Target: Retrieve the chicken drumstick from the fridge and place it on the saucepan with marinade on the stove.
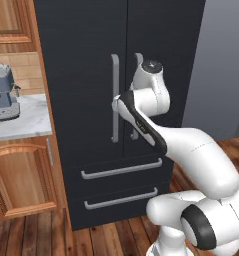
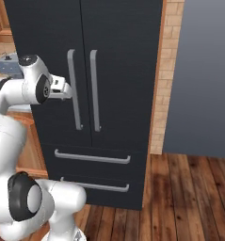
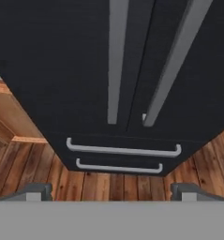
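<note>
Nearest the lens, my gripper (image 3: 111, 191) is spread wide and empty, its tips well apart, in front of the shut fridge (image 2: 114, 37); the chicken drumstick must sit behind those doors, so I cannot tell where it lies or which way it points. To do this step well, I judge I should bring my fingers square around the left door handle (image 1: 114, 100), a grey bar whose long axis runs straight up and down beside its twin, the right door handle (image 2: 94, 89), and pull outward.
</note>
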Controlling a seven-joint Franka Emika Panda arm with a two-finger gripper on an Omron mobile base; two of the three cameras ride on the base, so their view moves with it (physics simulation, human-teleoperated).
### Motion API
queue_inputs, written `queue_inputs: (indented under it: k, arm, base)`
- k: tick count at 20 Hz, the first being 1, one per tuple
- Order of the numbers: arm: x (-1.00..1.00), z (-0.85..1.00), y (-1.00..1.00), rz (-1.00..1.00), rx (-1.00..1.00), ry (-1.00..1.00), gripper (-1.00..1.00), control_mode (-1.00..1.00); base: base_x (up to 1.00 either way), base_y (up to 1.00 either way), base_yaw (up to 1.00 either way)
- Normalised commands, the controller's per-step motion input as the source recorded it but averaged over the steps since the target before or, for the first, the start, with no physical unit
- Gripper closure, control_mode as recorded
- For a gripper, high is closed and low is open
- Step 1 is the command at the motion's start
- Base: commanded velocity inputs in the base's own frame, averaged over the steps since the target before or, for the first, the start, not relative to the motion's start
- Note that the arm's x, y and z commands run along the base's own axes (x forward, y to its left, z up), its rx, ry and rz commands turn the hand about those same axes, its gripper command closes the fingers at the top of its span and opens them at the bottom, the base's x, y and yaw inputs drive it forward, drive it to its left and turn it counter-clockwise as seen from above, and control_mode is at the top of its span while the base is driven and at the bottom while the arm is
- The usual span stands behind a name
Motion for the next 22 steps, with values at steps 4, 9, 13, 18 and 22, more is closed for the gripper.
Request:
queue_inputs:
  k: [4, 9, 13, 18, 22]
  arm:
    - [0.75, 0.0, 0.04, 0.0, 0.0, -0.01, -1.0, -1.0]
    - [0.77, -0.01, 0.0, 0.01, 0.0, 0.0, -1.0, -1.0]
    - [0.66, -0.12, -0.03, 0.04, 0.0, 0.0, -1.0, -1.0]
    - [0.43, -0.23, 0.0, 0.02, 0.0, -0.05, -1.0, -1.0]
    - [0.25, -0.4, 0.0, 0.02, 0.0, -0.11, -1.0, -1.0]
  base:
    - [0.0, 0.0, 0.0]
    - [0.0, 0.0, 0.0]
    - [0.0, 0.0, 0.0]
    - [0.0, 0.0, 0.0]
    - [0.0, 0.0, 0.0]
